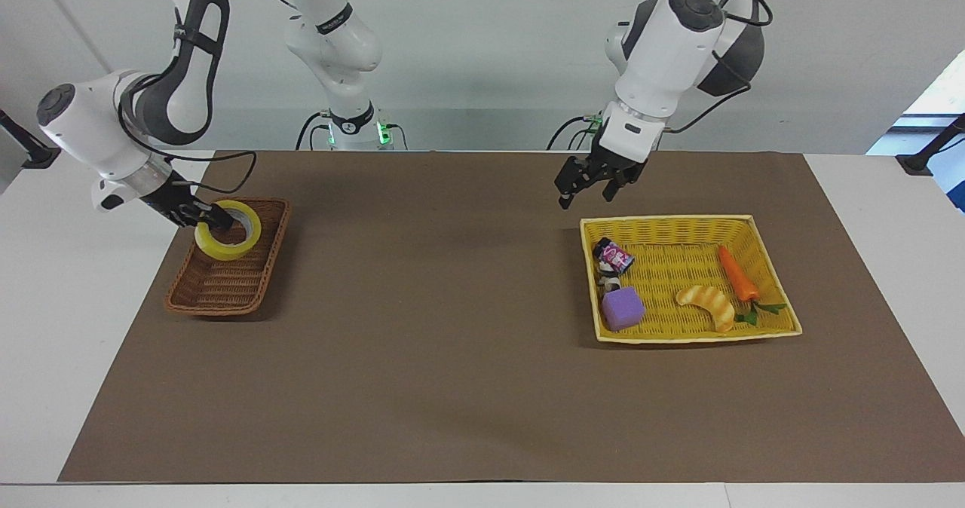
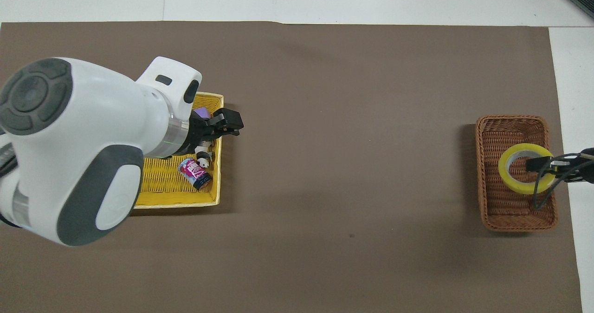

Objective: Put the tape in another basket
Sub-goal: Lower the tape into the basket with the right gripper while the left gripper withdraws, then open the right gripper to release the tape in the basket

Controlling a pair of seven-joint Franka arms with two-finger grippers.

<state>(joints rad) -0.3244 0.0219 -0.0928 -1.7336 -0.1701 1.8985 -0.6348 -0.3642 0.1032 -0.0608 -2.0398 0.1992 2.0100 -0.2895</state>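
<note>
I have the roll of yellow tape [image 1: 228,230] in the right gripper [image 1: 207,217], which is clamped on the wall of the ring, one finger inside the hole and one outside. The roll hangs tilted over the brown wicker basket [image 1: 226,286], above the middle of it. I cannot tell if its lower edge already touches the weave; in the overhead view the tape [image 2: 526,168] lies inside the outline of the basket [image 2: 515,213].

The left gripper [image 1: 593,182] is moving with its fingers apart, in the air over the mat beside the corner of the yellow basket [image 1: 667,224]. In that basket I see a carrot toy [image 1: 736,273], a croissant toy [image 1: 707,304], a purple cube [image 1: 622,308] and a small printed can [image 1: 614,256].

I judge the roll to be light and stiff, so it will not deform under the fingers. Its outer face looks smooth and maybe a little slippery. The grip through the hole, on the wall, is the good place to hold. Because it is round, it may roll or tip when I release it, so I would lower it close to the bottom of the basket first.
</note>
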